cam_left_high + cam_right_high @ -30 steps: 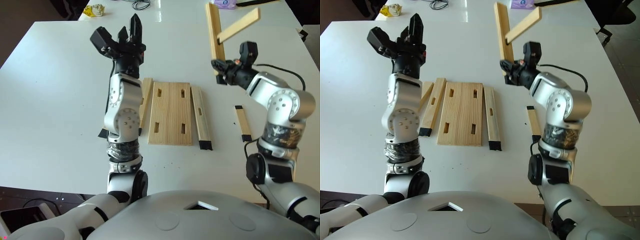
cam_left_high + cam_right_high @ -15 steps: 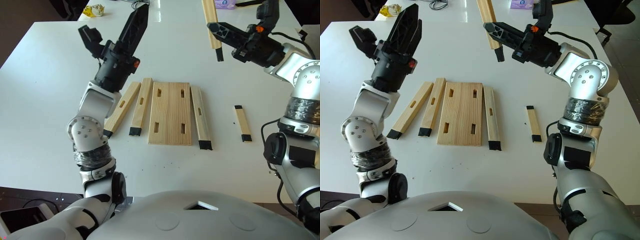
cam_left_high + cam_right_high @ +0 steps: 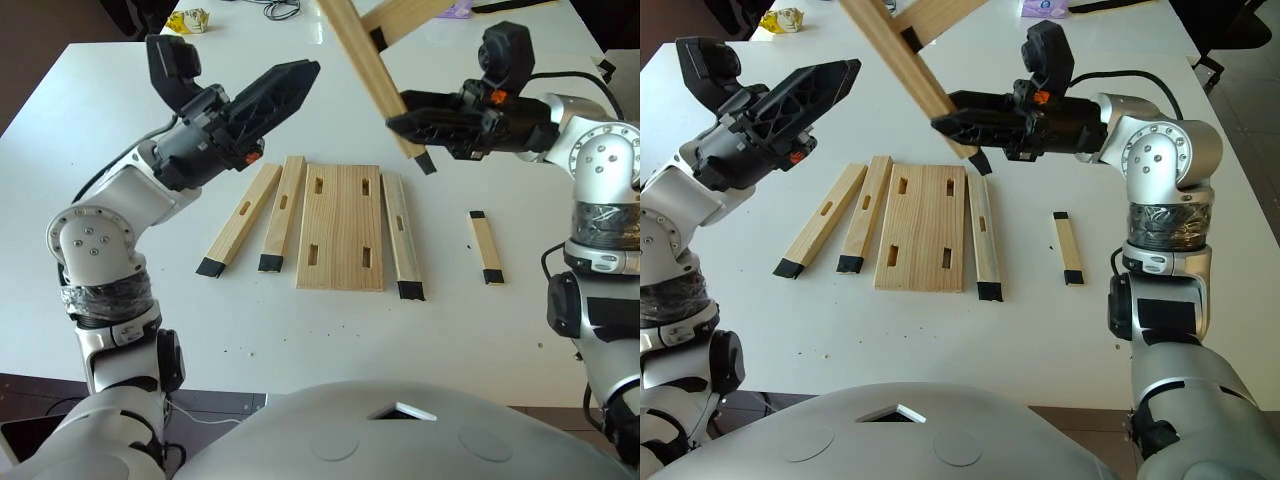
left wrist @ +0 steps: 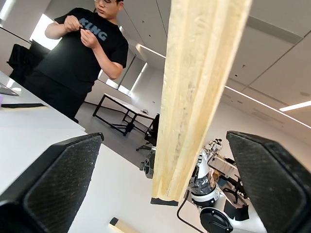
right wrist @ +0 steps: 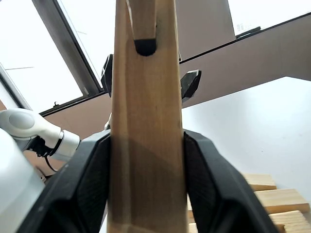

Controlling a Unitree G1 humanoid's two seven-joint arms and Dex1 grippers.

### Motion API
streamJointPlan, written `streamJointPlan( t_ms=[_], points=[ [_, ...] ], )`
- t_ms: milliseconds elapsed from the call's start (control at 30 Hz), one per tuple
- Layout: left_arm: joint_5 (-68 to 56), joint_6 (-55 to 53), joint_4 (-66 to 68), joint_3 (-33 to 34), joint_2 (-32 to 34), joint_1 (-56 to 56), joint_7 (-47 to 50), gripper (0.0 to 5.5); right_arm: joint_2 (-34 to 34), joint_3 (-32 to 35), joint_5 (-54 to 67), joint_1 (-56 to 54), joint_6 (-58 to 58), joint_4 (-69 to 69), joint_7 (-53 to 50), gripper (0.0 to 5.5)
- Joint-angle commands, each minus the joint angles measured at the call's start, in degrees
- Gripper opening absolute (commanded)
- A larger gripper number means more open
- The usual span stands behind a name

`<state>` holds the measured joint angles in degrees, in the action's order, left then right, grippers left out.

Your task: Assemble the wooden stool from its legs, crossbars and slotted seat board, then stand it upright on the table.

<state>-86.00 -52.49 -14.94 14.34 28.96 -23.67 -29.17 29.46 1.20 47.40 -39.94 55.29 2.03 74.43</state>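
My right gripper [image 3: 398, 120] is shut on a wooden leg [image 3: 370, 80] with a crossbar [image 3: 405, 15] joined near its middle. It holds the leg tilted above the table's far middle, black foot hanging over the slotted seat board [image 3: 340, 225]. The right wrist view has both fingers [image 5: 92, 179] pressed against that leg [image 5: 146, 121]. My left gripper [image 3: 290, 85] is open in the air, pointing at the held leg [image 4: 194, 97] from the left without touching it. Flat beside the board lie three legs: two on its left [image 3: 240, 218], [image 3: 280, 212], one on its right [image 3: 400, 235].
A short crossbar [image 3: 485, 247] lies alone on the table to the right of the board. At the table's far edge are a yellow item [image 3: 190, 18], cables [image 3: 280, 8] and a purple object [image 3: 455, 10]. The white table [image 3: 100, 200] is bare to the left.
My right arm swung the leg and crossbar left and tipped them over the board. My left arm rose a little and now points right at the held leg.
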Motion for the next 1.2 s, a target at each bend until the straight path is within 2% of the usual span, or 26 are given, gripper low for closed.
streamJointPlan(
  t_ms=[33,267,633,1200],
  points=[
    [0.2,-2.64,1.85,-0.88,2.58,-3.43,-2.79,4.67,1.31,-2.27,-1.85,0.68,-3.11,-0.1,2.24,2.06],
    [1.28,-3.86,2.25,-1.26,3.84,-5.31,-5.0,4.67,2.84,-5.54,-4.53,3.0,-6.65,0.18,6.08,2.06],
    [0.45,-3.15,-2.31,-1.53,2.69,-3.56,-5.83,4.67,4.15,-6.43,-4.67,4.7,-6.15,-1.69,7.7,2.06],
    [0.92,-2.34,-3.97,-1.49,2.29,-0.63,-5.92,2.36,5.1,-7.23,-4.66,6.62,-6.56,-3.82,7.78,2.06]
  ],
)
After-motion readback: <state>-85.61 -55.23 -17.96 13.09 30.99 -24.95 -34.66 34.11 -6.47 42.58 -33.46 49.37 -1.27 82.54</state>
